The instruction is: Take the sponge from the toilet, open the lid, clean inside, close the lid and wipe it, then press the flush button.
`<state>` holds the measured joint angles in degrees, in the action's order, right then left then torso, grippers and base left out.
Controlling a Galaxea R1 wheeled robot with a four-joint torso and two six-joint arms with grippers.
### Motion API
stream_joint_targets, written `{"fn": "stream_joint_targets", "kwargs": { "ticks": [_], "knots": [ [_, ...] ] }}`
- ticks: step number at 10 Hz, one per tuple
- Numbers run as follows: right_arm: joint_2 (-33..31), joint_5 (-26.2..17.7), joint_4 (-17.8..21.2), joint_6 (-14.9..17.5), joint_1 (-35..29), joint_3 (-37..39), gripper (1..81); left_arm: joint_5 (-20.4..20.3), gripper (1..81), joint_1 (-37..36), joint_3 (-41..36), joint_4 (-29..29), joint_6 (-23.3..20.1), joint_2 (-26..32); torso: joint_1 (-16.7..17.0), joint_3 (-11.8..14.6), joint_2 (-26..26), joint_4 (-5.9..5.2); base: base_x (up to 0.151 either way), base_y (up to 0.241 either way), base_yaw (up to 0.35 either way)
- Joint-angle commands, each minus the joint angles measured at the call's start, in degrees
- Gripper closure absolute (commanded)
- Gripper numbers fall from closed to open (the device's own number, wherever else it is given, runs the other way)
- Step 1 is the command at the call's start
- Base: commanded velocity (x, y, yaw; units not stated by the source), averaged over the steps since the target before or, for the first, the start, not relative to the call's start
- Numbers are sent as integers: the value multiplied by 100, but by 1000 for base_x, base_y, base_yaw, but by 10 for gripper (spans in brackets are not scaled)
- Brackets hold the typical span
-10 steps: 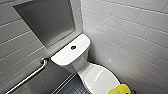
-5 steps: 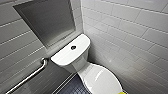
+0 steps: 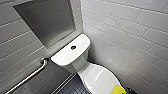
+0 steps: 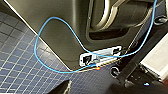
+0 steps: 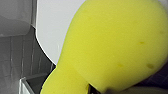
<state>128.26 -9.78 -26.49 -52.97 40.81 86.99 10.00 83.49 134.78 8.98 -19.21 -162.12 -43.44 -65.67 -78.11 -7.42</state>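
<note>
toilet (image 3: 75, 62): glossy white, set in a corner of white-tiled walls.
lid (image 3: 100, 77): down over the toilet bowl.
flush button (image 3: 73, 47): small, dark, mid-top of the toilet tank.
sponge (image 3: 118, 90): bright yellow, over the toilet's front end, above the lid.
right end effector (image 5: 97, 89): grasping the sponge.
left end effector (image 4: 63, 87): over dark tiled floor (image 4: 20, 50); open.
grab bar (image 3: 27, 77): on the wall beside the toilet tank.
</note>
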Motion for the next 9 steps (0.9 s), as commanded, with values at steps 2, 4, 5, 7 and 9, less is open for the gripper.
{"fn": "stream_joint_targets", "kwargs": {
  "ticks": [2,4,5,7,9],
  "knots": [
    [519,-2282,-172,6,-1710,-360,811,582,10,128,-30,-11,-4,39,0,0,0,0,0,0,0],
    [1091,-2828,-172,6,-2177,71,811,591,10,102,-30,-11,-4,39,0,0,0,0,0,0,0],
    [1370,-2993,-190,15,-2414,306,811,591,10,93,-30,-11,-4,39,0,0,0,0,0,0,0],
    [1741,-3048,-181,15,-2889,563,811,591,10,84,-22,-11,-4,39,0,0,0,0,0,0,0],
    [2179,-3056,-181,15,-3109,922,811,583,10,84,-22,-11,-4,39,0,-351,0,0,0,0,0]
  ]
}}
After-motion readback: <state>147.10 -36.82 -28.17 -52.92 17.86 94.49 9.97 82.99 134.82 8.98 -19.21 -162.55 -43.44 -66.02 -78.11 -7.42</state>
